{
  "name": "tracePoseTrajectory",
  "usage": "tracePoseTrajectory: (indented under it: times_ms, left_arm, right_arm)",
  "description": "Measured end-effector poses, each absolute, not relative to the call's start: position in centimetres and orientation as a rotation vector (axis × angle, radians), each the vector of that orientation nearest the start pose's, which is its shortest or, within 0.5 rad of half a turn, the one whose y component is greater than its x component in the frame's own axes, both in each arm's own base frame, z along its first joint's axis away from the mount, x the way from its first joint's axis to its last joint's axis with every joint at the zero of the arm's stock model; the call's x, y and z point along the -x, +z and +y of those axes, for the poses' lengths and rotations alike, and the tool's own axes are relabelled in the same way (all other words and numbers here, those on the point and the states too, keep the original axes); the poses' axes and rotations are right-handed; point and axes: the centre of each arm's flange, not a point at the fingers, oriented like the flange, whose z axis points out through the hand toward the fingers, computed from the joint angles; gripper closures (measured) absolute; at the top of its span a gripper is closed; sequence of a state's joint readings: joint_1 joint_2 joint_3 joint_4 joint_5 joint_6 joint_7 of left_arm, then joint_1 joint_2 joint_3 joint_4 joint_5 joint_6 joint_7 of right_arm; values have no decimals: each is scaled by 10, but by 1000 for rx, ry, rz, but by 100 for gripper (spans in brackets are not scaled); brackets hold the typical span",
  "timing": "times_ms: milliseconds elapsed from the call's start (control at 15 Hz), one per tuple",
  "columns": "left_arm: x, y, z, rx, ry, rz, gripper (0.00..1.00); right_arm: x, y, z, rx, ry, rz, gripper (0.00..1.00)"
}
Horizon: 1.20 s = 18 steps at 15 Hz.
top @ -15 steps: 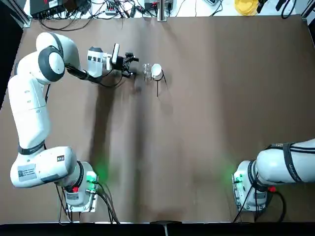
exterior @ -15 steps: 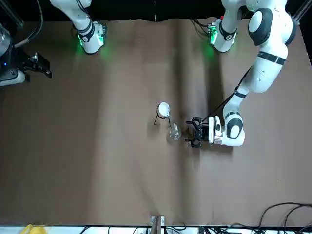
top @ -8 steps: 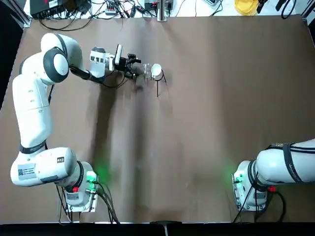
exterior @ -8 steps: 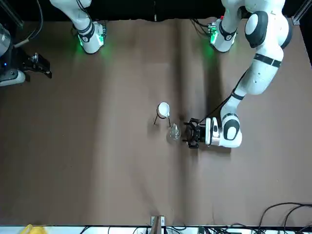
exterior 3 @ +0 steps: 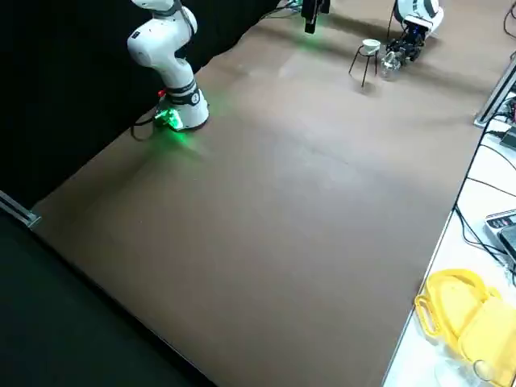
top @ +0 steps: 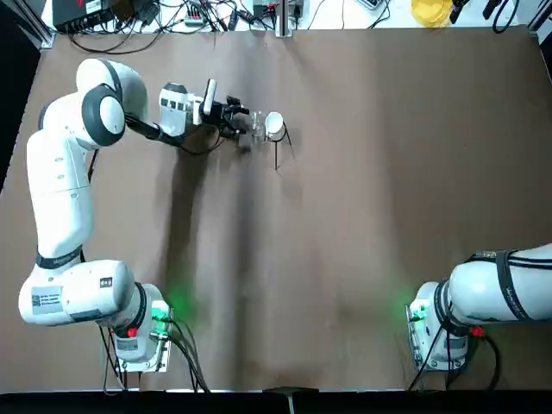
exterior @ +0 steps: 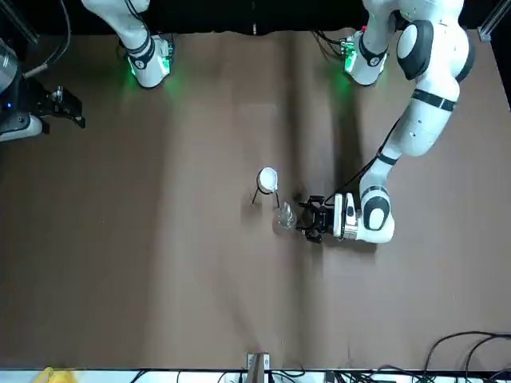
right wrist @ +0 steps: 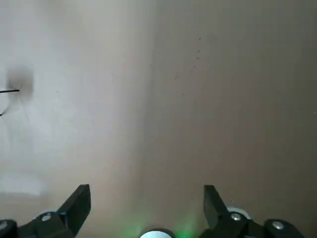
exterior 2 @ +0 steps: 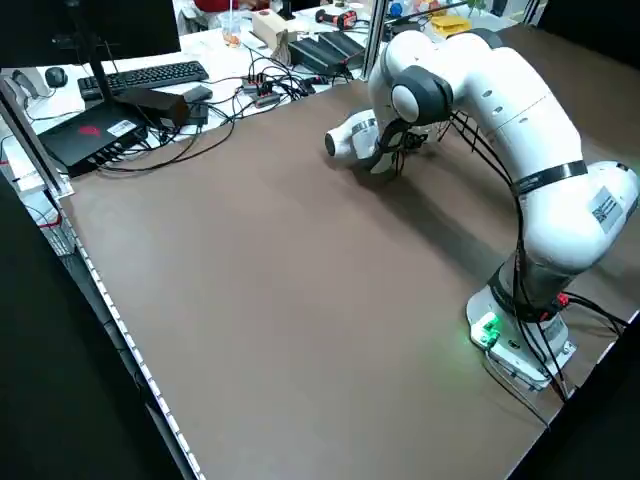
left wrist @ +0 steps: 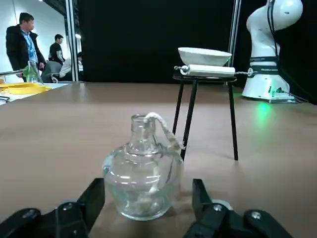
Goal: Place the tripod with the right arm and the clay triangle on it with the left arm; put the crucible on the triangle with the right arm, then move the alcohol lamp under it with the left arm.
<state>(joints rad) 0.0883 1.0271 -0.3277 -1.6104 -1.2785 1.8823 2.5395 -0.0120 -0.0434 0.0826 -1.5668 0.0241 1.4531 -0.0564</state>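
Table (top: 362, 224): brown top, bare across the middle and the robot's right; cables and gear lie past the far edge, a yellow item (exterior 3: 459, 310) sits off one side.
Open room: wide free surface on every side of the tripod except toward the left gripper; the far edge is near the stand.
Tripod (exterior: 266, 194): upright on three legs, in the far middle part of the table.
Triangle (left wrist: 207, 70): lies flat on the tripod's ring.
Crucible (top: 274, 124): sits on the triangle, upright.
Lamp (left wrist: 143, 171): stands on the table just beside the tripod, on the left gripper's side, not under the ring; its wick droops over the neck.
Left gripper (top: 240, 119): low at table level, fingers (left wrist: 94, 198) apart on either side of the lamp's belly, with small gaps showing.
Left arm: reaches far forward, forearm laid out level, wrist pointed sideways at the tripod.
Right gripper (right wrist: 146, 206): parked off to the robot's right, raised, aimed down at bare table, fingers spread wide with nothing between.
Room: people stand far behind the table in the left wrist view.
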Motion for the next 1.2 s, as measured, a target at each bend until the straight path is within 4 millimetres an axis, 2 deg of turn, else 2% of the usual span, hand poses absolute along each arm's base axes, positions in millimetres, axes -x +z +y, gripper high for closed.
tracePoseTrajectory:
  times_ms: [67, 333, 600, 667, 1200]
  left_arm:
    - [-600, 63, -206, -1185, 1004, -1382, 27]
    - [-597, 61, -213, -1178, 993, -1389, 31]
    - [-594, 59, -224, -1173, 980, -1402, 30]
    - [-594, 59, -234, -1171, 980, -1406, 29]
    - [-589, 62, -275, -1170, 996, -1384, 26]
  right_arm:
    - [-527, 640, 41, 3113, 110, -201, 0]
    - [-527, 640, 41, 3113, 110, -201, 0]
    - [-527, 640, 41, 3113, 106, -199, 0]
    - [-528, 640, 39, 3114, 103, -193, 0]
    - [-529, 641, 34, 3114, 97, -180, 0]
